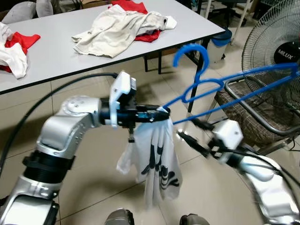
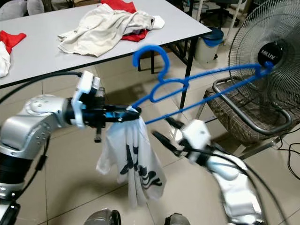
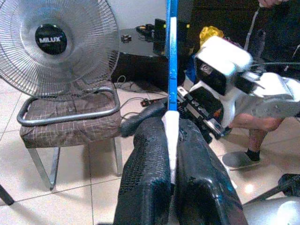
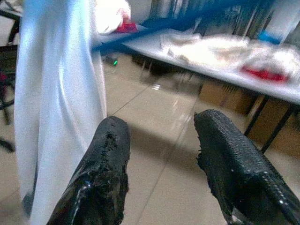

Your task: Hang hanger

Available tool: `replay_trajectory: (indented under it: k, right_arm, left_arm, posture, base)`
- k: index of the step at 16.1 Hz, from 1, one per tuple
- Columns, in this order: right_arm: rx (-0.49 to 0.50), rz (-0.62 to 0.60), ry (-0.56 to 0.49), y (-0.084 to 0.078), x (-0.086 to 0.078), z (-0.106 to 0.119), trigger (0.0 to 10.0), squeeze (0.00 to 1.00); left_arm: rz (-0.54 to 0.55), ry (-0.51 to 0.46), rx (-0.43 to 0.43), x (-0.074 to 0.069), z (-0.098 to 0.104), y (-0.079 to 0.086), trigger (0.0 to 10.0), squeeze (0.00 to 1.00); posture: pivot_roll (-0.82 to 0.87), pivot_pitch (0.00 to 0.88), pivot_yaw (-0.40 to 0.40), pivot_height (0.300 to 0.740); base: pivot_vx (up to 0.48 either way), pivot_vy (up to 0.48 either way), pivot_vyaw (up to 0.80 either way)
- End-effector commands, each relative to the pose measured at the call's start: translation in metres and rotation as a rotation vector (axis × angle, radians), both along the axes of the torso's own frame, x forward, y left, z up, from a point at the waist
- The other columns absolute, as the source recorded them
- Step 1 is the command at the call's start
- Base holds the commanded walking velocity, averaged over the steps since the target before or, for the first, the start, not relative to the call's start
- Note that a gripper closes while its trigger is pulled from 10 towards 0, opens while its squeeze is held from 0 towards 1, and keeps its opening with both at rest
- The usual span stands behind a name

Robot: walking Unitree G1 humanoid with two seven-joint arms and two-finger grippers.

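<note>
the left gripper [image 1: 161, 114] is clamped tight on one end of a blue hanger [image 1: 220, 84], its black fingers [image 3: 145, 187] pressed together with the thin blue bar and a fold of white cloth pinched between them. a white garment [image 1: 157, 164] with black lettering hangs from that same end, draped below the gripper over the tiled floor [image 1: 93, 187]. the hanger is held up in the air, tilted, its hook [image 1: 190, 51] uppermost and its far end reaching toward a standing fan [image 1: 276, 47] (its hub reads "milux"). the right gripper [image 1: 190, 133] sits just below the hanger's lower bar, fingers [image 4: 101, 173] spread apart and holding nothing, pointed toward the cloth. beneath the fan stands a metal-framed chair [image 1: 253, 112] with a checked cushion. further back, a grey table [image 1: 56, 51] carries a heap of cream and red clothes [image 1: 124, 23]. a person's foot [image 3: 241, 157] rests on the floor in the left wrist view.
</note>
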State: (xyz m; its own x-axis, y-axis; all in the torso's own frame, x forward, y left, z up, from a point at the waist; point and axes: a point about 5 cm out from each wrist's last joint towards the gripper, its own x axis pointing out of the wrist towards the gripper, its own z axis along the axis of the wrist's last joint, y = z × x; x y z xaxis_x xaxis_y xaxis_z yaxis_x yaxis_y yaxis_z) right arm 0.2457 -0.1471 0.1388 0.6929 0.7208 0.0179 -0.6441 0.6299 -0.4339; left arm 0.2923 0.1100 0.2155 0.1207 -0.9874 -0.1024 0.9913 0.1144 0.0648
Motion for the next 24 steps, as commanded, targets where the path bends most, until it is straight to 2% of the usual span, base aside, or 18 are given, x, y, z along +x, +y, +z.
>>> replay_trajectory:
  k: [1, 3, 6, 8, 9, 11, 15, 21, 24]
  right_arm:
    - [-0.053, 0.014, -0.094, 0.008, -0.001, 0.006, 10.0, 0.00]
    - [-0.070, 0.047, -0.145, 0.022, -0.002, 0.007, 10.0, 0.00]
    - [-0.051, 0.094, -0.128, 0.039, -0.005, 0.001, 10.0, 0.00]
    - [-0.048, 0.091, -0.085, 0.040, -0.004, -0.007, 10.0, 0.00]
    - [-0.056, 0.097, -0.052, 0.042, -0.004, -0.013, 10.0, 0.00]
    - [-0.068, 0.107, -0.050, 0.044, -0.003, -0.015, 10.0, 0.00]
    - [-0.075, 0.137, -0.053, 0.048, -0.005, -0.014, 10.0, 0.00]
    - [-0.095, 0.052, -0.044, 0.037, -0.007, -0.014, 10.0, 0.00]
    - [-0.067, 0.027, -0.035, 0.037, -0.006, -0.014, 10.0, 0.00]
  left_arm:
    - [0.033, -0.025, 0.006, 0.002, 0.001, 0.001, 0.0, 0.00]
    - [0.070, -0.039, 0.009, 0.007, 0.000, 0.002, 0.0, 0.00]
    - [0.111, -0.068, 0.018, 0.010, -0.001, 0.004, 0.0, 0.00]
    - [0.133, -0.070, -0.005, 0.013, 0.001, 0.005, 0.0, 0.00]
    - [0.117, -0.060, -0.044, 0.012, 0.005, 0.007, 0.0, 0.00]
    - [0.064, -0.037, -0.085, 0.008, 0.010, 0.008, 0.0, 0.00]
    - [0.081, -0.043, -0.080, 0.011, 0.011, 0.010, 0.0, 0.00]
    - [0.211, -0.069, -0.042, 0.026, 0.007, 0.017, 0.0, 0.00]
    - [0.174, -0.051, -0.056, 0.021, 0.004, 0.013, 0.0, 0.00]
  posture:
    - [0.00, 0.079, 0.070, 0.740]
    - [0.00, 0.081, 0.068, 0.740]
    - [0.01, 0.085, 0.061, 0.740]
    - [0.02, 0.086, 0.064, 0.740]
    - [0.01, 0.087, 0.067, 0.740]
    - [0.01, 0.087, 0.069, 0.740]
    - [0.02, 0.088, 0.075, 0.740]
    - [0.03, 0.096, 0.089, 0.740]
    - [0.03, 0.099, 0.098, 0.740]
  base:
    - [0.000, 0.000, 0.00]
    - [0.000, 0.000, 0.00]
    - [0.000, 0.000, 0.00]
    - [0.000, 0.000, 0.00]
    - [0.000, 0.000, 0.00]
    - [0.000, 0.000, 0.00]
    - [0.000, 0.000, 0.00]
    - [0.000, 0.000, 0.00]
    - [0.000, 0.000, 0.00]
